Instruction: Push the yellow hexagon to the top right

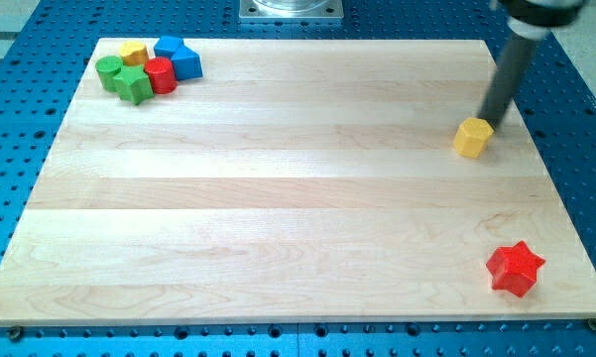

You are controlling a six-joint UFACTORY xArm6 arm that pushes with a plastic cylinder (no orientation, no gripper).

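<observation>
The yellow hexagon (473, 137) sits on the wooden board (278, 188) at the view's right, a little above mid-height. My tip (494, 123) is just to the upper right of it, touching or nearly touching its top right edge. The dark rod rises from there toward the view's top right corner.
A red star (516, 268) lies near the bottom right corner. At the top left is a tight cluster: a yellow block (133, 52), blue blocks (178, 57), a red cylinder (161, 75) and green blocks (124, 79). A blue perforated table (20, 119) surrounds the board.
</observation>
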